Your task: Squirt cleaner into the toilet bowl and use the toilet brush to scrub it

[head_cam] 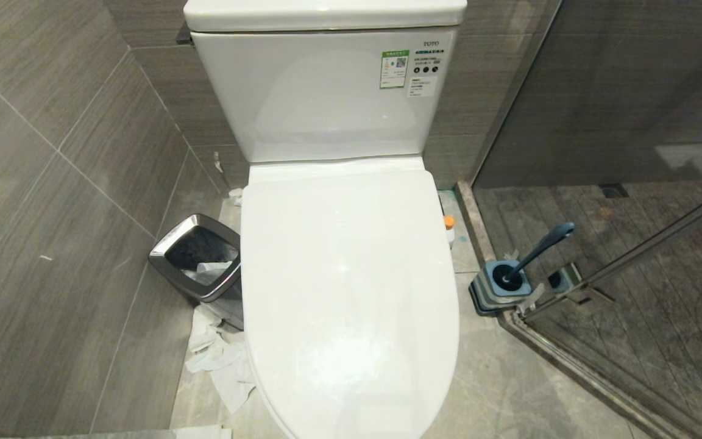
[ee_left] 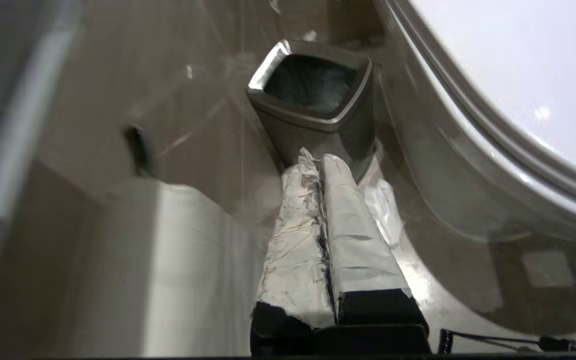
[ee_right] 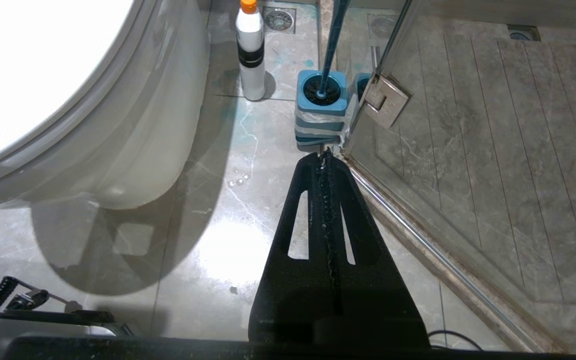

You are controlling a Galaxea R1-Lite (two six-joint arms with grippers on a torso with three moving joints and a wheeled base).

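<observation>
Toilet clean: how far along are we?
Either not started or already wrapped up; the pictures don't say which. The toilet lid is down, the cleaner stands on the floor, and the toilet brush sits in its holder. Left gripper and right gripper are shut and empty.

A shut lid (head_cam: 351, 292) covers the toilet bowl; waste bin (head_cam: 198, 256) and brush holder (head_cam: 500, 286) crowd its sides.
</observation>
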